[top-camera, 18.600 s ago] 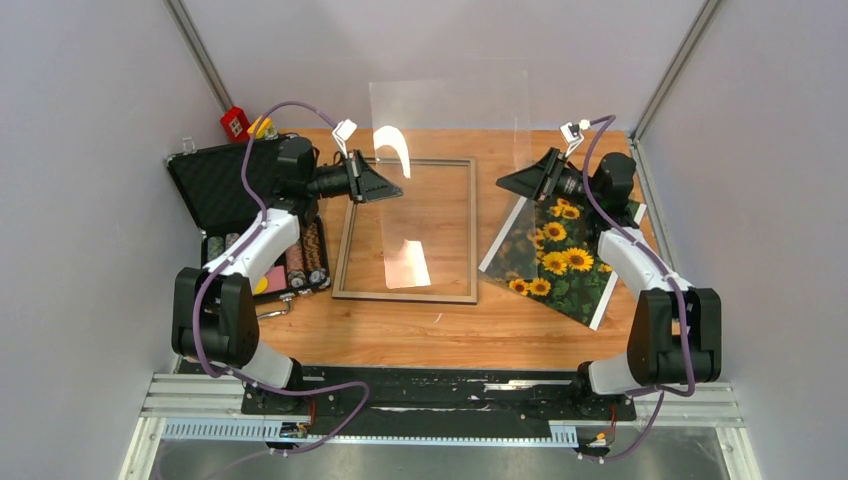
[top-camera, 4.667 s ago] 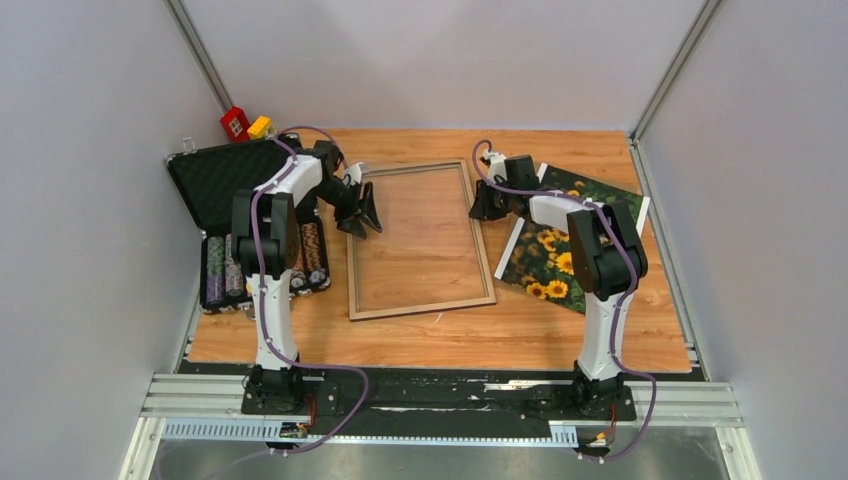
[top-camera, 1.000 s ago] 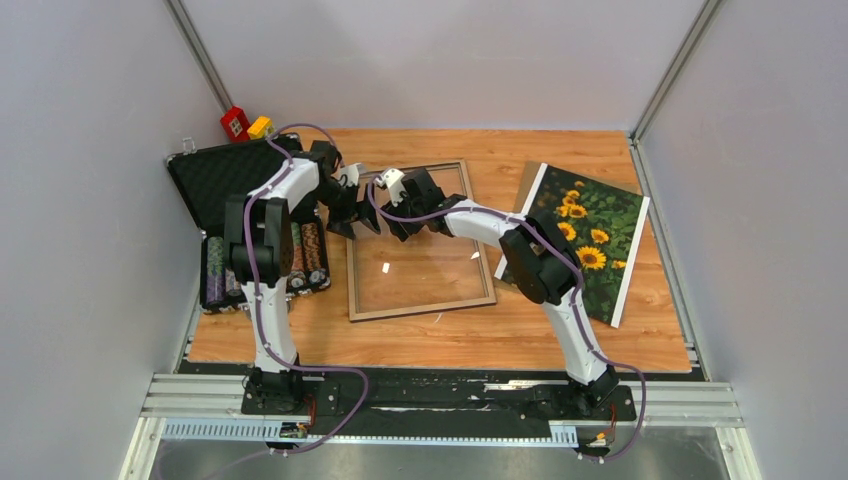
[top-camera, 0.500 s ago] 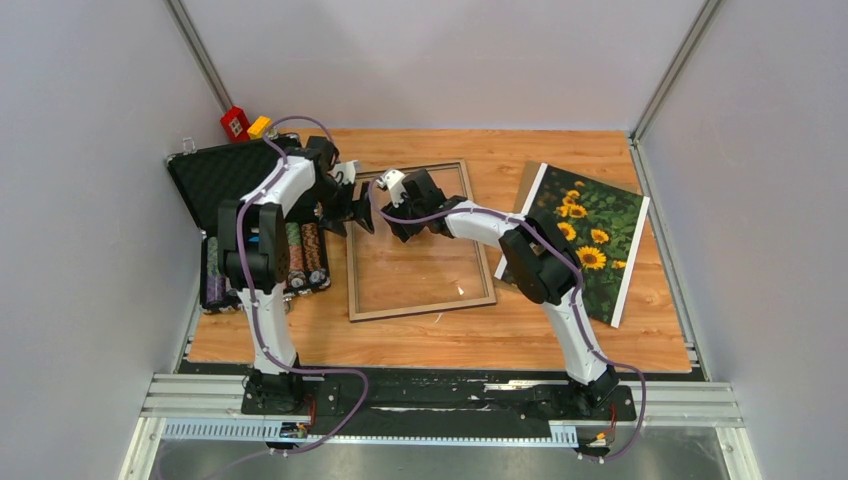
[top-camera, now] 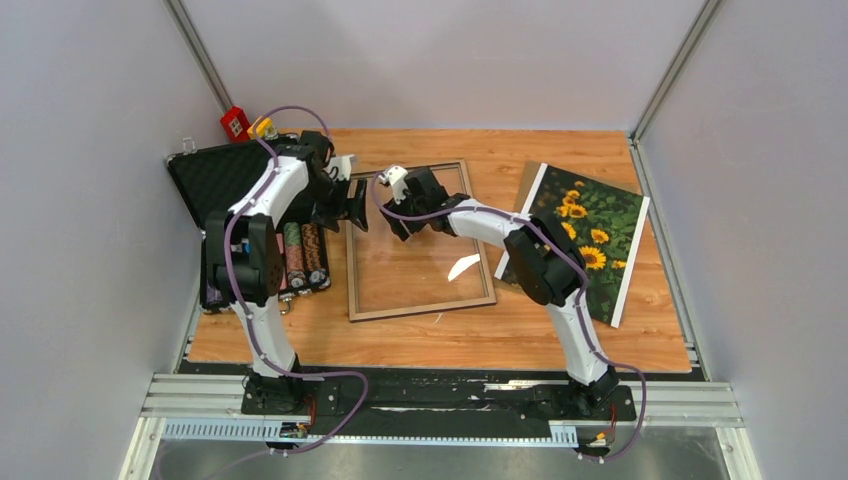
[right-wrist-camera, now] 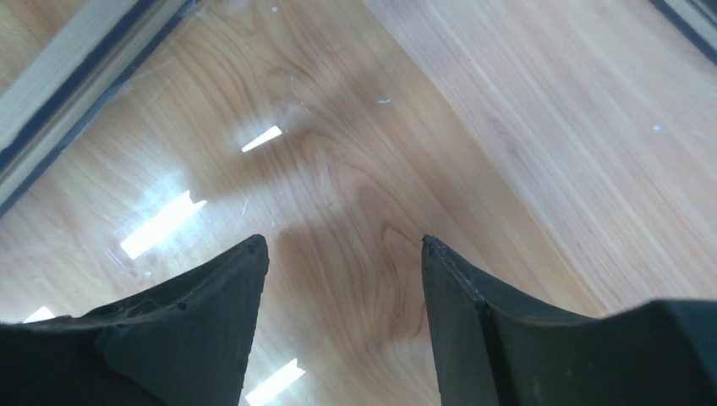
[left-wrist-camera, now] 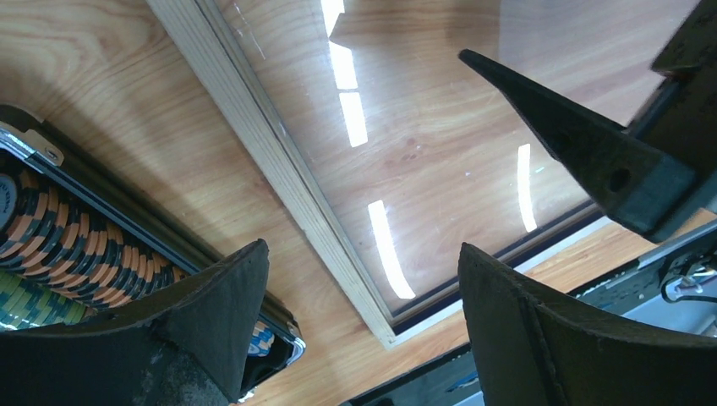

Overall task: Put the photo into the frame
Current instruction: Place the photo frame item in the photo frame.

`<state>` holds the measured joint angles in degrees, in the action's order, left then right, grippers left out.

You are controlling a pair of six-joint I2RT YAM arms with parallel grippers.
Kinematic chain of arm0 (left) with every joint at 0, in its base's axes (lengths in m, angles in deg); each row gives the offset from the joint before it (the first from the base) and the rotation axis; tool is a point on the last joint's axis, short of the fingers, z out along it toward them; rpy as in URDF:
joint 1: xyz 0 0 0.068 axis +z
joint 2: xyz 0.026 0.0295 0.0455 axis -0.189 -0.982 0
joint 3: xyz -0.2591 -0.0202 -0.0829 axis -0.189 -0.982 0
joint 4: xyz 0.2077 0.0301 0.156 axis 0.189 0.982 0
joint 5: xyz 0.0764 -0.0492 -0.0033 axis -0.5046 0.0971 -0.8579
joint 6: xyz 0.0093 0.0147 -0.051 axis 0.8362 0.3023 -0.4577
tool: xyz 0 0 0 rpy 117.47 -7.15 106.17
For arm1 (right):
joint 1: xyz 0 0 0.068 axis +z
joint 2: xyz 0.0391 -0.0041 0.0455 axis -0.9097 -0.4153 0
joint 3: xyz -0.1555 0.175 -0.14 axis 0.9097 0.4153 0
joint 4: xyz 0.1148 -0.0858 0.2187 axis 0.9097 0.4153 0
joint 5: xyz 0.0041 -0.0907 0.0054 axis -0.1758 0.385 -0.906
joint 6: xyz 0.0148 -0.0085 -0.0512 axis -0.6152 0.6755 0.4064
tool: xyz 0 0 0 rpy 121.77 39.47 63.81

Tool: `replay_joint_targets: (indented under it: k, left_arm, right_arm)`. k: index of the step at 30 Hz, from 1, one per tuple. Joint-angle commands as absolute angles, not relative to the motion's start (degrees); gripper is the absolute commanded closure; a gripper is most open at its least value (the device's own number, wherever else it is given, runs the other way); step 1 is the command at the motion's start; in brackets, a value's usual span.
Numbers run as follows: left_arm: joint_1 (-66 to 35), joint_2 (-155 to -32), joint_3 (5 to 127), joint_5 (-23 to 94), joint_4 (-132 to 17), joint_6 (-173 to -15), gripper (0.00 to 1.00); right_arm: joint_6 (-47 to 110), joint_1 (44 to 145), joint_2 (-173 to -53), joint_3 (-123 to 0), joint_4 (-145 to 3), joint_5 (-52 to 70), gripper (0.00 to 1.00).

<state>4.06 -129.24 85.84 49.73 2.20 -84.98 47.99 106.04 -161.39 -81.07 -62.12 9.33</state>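
Tan frame (top-camera: 420,308) beneath left hand (left-wrist-camera: 361,248) and right hand (right-wrist-camera: 342,245), photo (top-camera: 590,225) right beside it

Frame (top-camera: 420,307) partly hidden behind left gripper (top-camera: 357,207)

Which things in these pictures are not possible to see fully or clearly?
- Photo: top view, near-left edge under the right arm.
- Frame: top view, far-left part behind the left gripper and right gripper.
- Chip case: top view, partly covered by the left arm; left wrist view cuts it off.
- Red and yellow items: top view, too small to identify.
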Motion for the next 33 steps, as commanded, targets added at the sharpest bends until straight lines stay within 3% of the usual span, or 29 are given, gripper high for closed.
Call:
replay_joint_targets:
  k: [1, 10, 21, 33]
  left_arm:
    - [4.03, -125.44, 83.92, 48.25, 0.64, -82.94, 0.1]
    - [4.04, -125.01, 80.57, 48.71, -3.04, -81.47, 0.1]
    - [3.17, -128.43, 80.71, 50.79, -4.88, -81.41, 0.13]
    - [1.32, -131.01, 81.02, 44.62, -7.8, -82.47, 0.13]
  right_arm:
    - [45.63, 105.79, -153.61, -80.54, -62.46, 9.97, 0.33]
    - [43.61, 101.87, -145.0, -73.65, -60.34, 10.4, 0.27]
    - [42.44, 92.43, -138.98, -63.93, -60.32, 6.14, 0.3]
    - [44.3, 91.98, -138.21, -59.78, -60.98, -1.76, 0.35]
